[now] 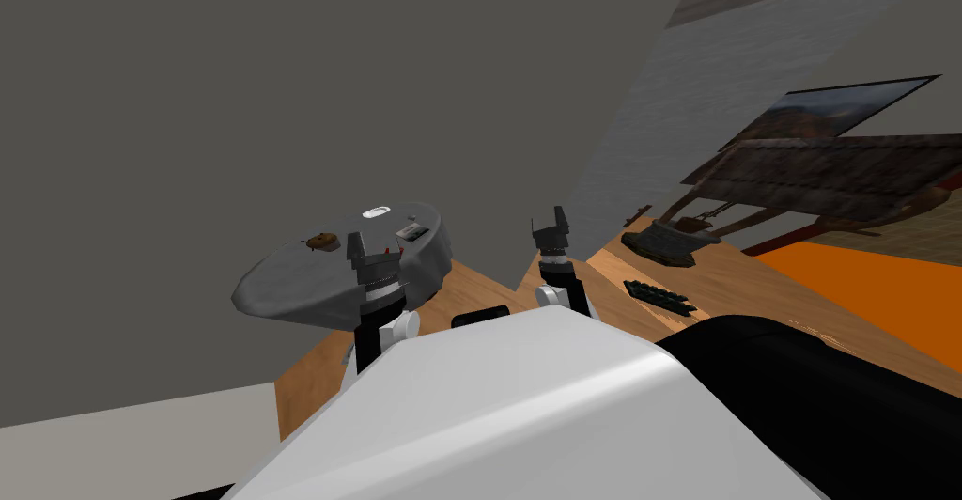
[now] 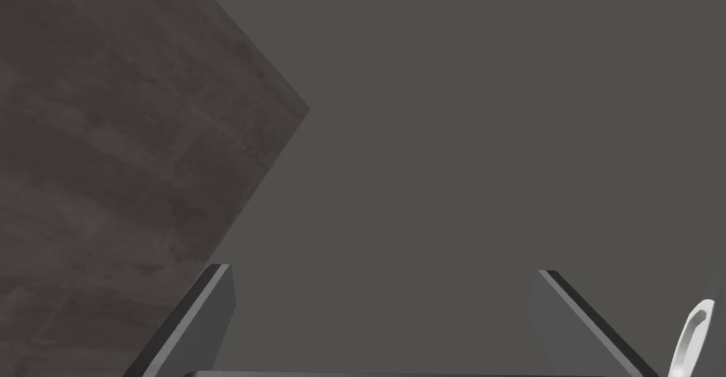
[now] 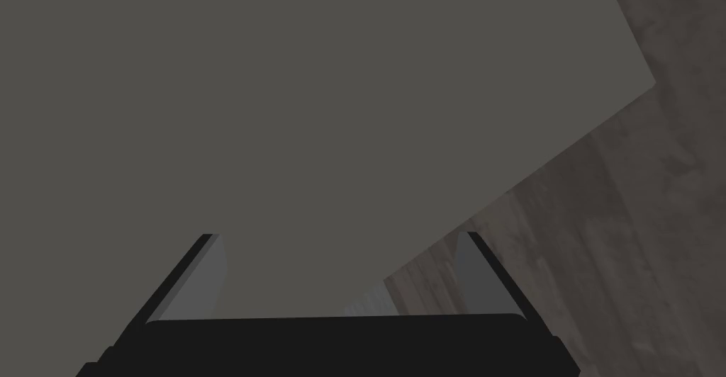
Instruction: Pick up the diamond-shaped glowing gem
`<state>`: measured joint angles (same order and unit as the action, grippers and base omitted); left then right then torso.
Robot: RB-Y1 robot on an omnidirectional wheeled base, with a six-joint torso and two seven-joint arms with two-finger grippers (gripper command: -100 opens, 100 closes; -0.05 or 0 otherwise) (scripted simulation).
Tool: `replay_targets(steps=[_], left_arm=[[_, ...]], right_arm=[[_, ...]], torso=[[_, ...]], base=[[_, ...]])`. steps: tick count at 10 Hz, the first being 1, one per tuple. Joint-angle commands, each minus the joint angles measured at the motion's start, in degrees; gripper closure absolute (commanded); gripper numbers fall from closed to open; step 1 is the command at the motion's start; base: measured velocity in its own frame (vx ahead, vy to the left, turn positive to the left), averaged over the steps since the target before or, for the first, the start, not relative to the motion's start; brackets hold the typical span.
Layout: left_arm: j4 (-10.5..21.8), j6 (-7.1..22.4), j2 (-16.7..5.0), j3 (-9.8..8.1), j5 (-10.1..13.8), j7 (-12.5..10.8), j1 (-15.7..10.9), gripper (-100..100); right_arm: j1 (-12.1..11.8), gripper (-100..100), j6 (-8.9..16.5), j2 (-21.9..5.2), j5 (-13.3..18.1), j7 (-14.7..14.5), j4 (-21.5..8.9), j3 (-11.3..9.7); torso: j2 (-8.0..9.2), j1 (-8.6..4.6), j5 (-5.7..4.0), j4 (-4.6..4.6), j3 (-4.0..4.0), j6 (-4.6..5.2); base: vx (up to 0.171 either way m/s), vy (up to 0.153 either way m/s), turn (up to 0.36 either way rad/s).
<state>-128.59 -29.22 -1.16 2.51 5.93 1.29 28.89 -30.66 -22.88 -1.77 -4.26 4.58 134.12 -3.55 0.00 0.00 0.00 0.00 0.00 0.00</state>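
Left pincer (image 2: 383, 270) and right pincer (image 3: 340, 236) are held open; the pale gem (image 1: 376, 212), seen at the round surface's (image 1: 282, 283) far edge, could be knocked off by overreach.

One round grey table (image 1: 282, 289) stands left of centre, bearing several small things, among them one white glowing piece (image 1: 376, 212), one brown lump (image 1: 320, 240), one flat card (image 1: 411, 231) and one red item. Two grippers show, the left gripper (image 2: 383, 272) and the right gripper (image 3: 339, 235).

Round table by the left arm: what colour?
Plain grey. The table shows best in the head view.
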Motion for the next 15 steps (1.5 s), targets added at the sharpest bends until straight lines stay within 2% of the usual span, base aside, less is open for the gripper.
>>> replay_targets(steps=[1, 4, 7, 8, 10, 11, 13, 14, 15], left_arm=[[-0.3, 0.9, -1.7, -0.38, 0.4, -0.6, -0.2, -100], [-1.4, 4.1, -5.2, -1.81, 1.7, -3.0, -1.2, -100], [-3.3, 8.8, -8.9, -4.15, 3.7, -7.1, -2.6, -100], [-3.3, 9.1, -8.9, -4.15, 3.7, -7.1, -2.6, -100], [-5.0, 12.7, -11.5, -6.08, 5.3, -10.6, -3.8, -100], [-5.0, 13.2, -11.5, -6.08, 5.3, -10.6, -3.8, -100], [-6.8, 16.8, -14.1, -8.21, 7.1, -14.4, -5.1, -100], [-6.8, 17.9, -14.1, -8.21, 7.1, -14.5, -5.1, -100], [-7.7, 19.8, -15.4, -9.33, 8.1, -16.6, -5.8, -100]], right_arm=[[0.0, 0, 0.0, 0.0, 0.0, 0.0, 0.0, 0.0], [0.0, 0, 0.0, 0.0, 0.0, 0.0, 0.0, 0.0], [0.0, 0, 0.0, 0.0, 0.0, 0.0, 0.0, 0.0], [0.0, 0, 0.0, 0.0, 0.0, 0.0, 0.0, 0.0], [0.0, 0, 0.0, 0.0, 0.0, 0.0, 0.0, 0.0], [0.0, 0, 0.0, 0.0, 0.0, 0.0, 0.0, 0.0], [0.0, 0, 0.0, 0.0, 0.0, 0.0, 0.0, 0.0], [0.0, 0, 0.0, 0.0, 0.0, 0.0, 0.0, 0.0], [0.0, 0, 0.0, 0.0, 0.0, 0.0, 0.0, 0.0]], torso=[[0.00, 0.00, 0.00, 0.00, 0.00, 0.00], [0.03, -0.02, -0.01, 0.01, 0.02, 0.00], [0.08, -0.04, -0.01, 0.02, 0.05, 0.00], [0.10, -0.06, -0.01, 0.02, 0.06, 0.00], [0.08, -0.04, -0.01, 0.02, 0.05, 0.00], [0.10, -0.05, -0.01, 0.02, 0.06, 0.00], [0.08, -0.05, -0.01, 0.02, 0.05, 0.00], [0.11, -0.07, -0.01, 0.02, 0.06, 0.00], [0.09, -0.05, -0.01, 0.02, 0.06, 0.00]], base=[[0.000, 0.000, 0.000], [-0.011, -0.011, 0.004], [-0.023, -0.017, 0.006], [-0.021, -0.017, 0.003], [-0.024, -0.015, 0.008], [-0.022, -0.011, 0.003], [-0.026, -0.019, 0.009], [-0.024, -0.013, 0.005], [-0.021, -0.007, 0.009]])
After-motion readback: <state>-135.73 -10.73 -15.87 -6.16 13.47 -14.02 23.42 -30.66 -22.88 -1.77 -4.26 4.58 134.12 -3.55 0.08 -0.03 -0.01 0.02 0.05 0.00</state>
